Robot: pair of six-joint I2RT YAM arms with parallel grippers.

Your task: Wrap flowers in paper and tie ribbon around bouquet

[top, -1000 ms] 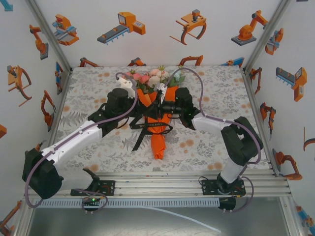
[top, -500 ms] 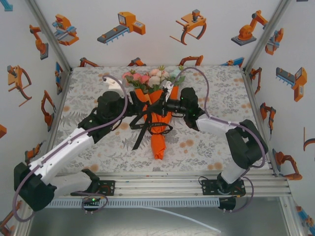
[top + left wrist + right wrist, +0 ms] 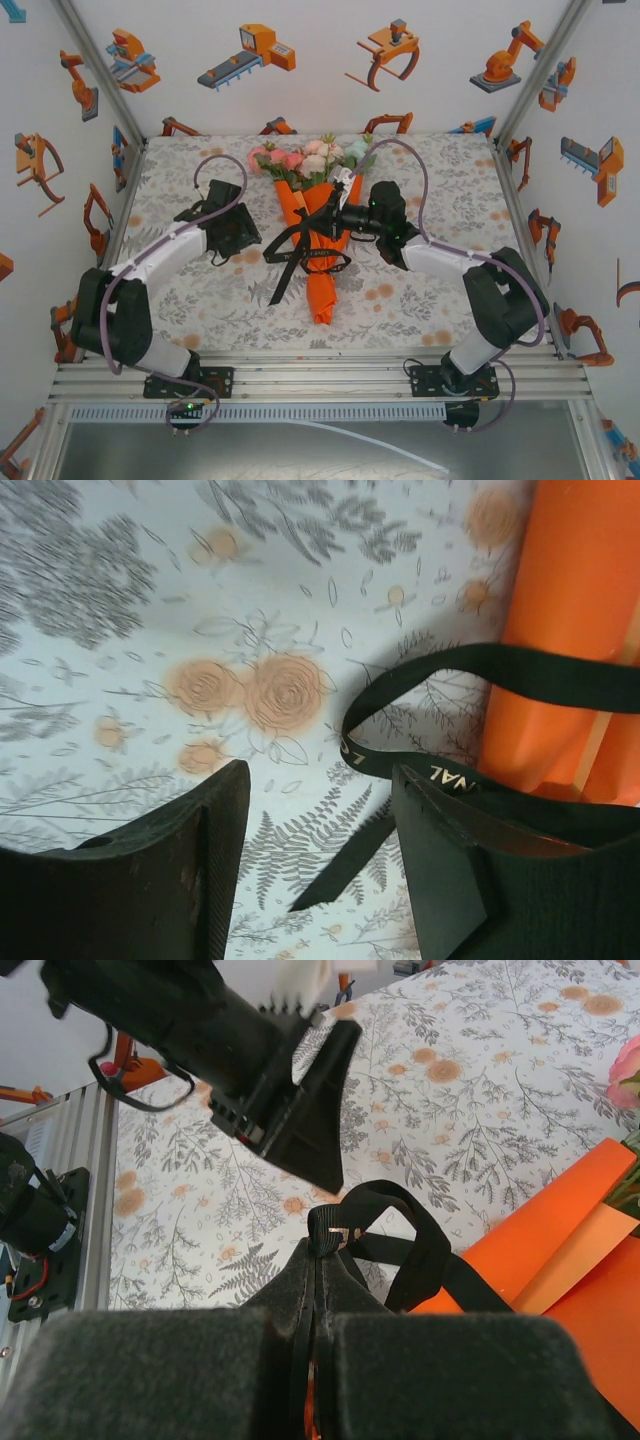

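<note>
Ribbon (image 3: pixel 520 675), thin, limp and light, is wound round the middle of the bouquet (image 3: pixel 298 205), which lies on the surface (image 3: pixel 180 290) with its flowers (image 3: pixel 305 160) at the far end; a loop or tail is likely the best hold, as the orange paper (image 3: pixel 320 290) would crumple. The right end effector (image 3: pixel 315 1250) is clenched on a ribbon loop; the left end effector (image 3: pixel 320 780) hovers just left of it, released, holding nothing.

Enclosed on three sides by white walls (image 3: pixel 330 100) printed with orange and grey robot pictures. Floored with a tablecloth (image 3: pixel 400 310) of grey ferns and orange roses. Framed by silver metal posts (image 3: pixel 100 70) and a slotted rail (image 3: pixel 320 365) along the near edge.
</note>
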